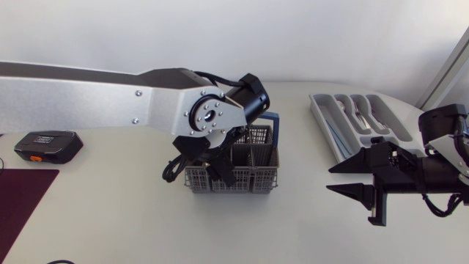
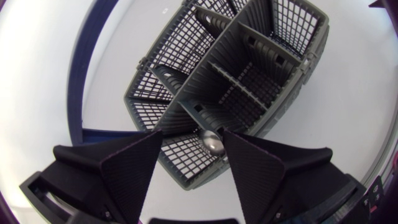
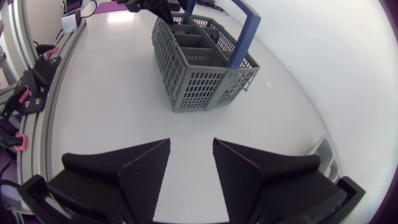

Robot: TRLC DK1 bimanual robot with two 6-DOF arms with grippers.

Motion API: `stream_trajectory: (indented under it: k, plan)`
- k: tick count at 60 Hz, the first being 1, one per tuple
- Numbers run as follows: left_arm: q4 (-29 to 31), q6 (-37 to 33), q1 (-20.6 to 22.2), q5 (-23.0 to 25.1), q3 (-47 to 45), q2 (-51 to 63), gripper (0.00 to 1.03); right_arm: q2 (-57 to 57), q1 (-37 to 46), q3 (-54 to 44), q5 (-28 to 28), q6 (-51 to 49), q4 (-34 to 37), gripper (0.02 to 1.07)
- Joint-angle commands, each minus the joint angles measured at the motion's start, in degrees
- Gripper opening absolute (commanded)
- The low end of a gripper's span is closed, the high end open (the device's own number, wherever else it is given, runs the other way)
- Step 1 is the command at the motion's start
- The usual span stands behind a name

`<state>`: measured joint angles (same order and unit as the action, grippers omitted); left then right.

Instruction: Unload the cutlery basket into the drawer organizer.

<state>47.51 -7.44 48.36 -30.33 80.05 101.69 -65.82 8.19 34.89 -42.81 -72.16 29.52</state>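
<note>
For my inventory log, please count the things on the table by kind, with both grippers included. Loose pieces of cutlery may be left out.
cutlery basket: 1
drawer organizer: 1
grippers: 2 (left gripper, right gripper)
black and orange device: 1
dark purple mat: 1
Total: 6

The right gripper (image 3: 189, 165) had its fingers apart. Ahead of it, a grey basket (image 3: 199, 81) with a blue handle (image 3: 247, 37) stood on the white table (image 3: 112, 93). The left gripper (image 3: 158, 11) was at its far end.
</note>
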Motion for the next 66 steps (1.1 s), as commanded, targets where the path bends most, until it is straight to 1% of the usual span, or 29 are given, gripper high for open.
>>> stream_trajectory:
  k: [1,8,12,36,38,47,50,55,58,64,66]
  plan:
    - [0.6,1.2,-0.6,-0.8,-2.3,1.8,0.68,0.7,-0.5,-1.7,0.2,1.0,-0.3,0.54]
    - [0.6,1.2,-0.9,-1.3,-2.7,1.9,0.68,0.9,-0.5,-1.7,0.2,1.0,-0.3,0.54]
    - [0.6,1.2,-1.2,-1.4,-2.6,1.6,0.65,0.9,-0.5,-1.8,0.2,0.9,-0.4,0.54]
    - [1.8,0.3,-2.9,-3.7,-2.7,-1.5,0.65,0.8,-0.5,-1.8,0.2,0.8,-0.5,0.55]
    - [1.9,0.1,-3.0,-3.7,-2.7,-1.8,0.61,0.9,-0.5,-1.8,0.2,0.8,-0.5,0.56]
    - [1.9,0.0,-3.1,-3.7,-3.7,-2.6,0.59,1.2,-0.6,-1.9,0.2,0.9,-0.5,0.57]
    - [1.8,0.0,-3.1,-3.7,-4.1,-2.6,0.55,1.4,-0.7,-1.9,0.2,1.0,-0.5,0.57]
    - [1.7,0.0,-3.3,-3.7,-4.6,-2.6,0.55,1.7,-1.0,-1.9,0.2,1.2,-0.5,0.57]
    - [1.7,-0.2,-3.3,-3.7,-4.9,-2.7,0.50,1.8,-1.2,-2.0,0.2,1.3,-0.5,0.57]
    - [1.7,-0.2,-3.4,-3.7,-5.5,-2.7,0.46,1.9,-1.2,-1.9,0.2,1.3,-0.5,0.57]
    - [1.7,-0.3,-3.6,-3.7,-5.8,-2.5,0.43,1.9,-1.3,-1.9,0.2,1.3,-0.5,0.57]
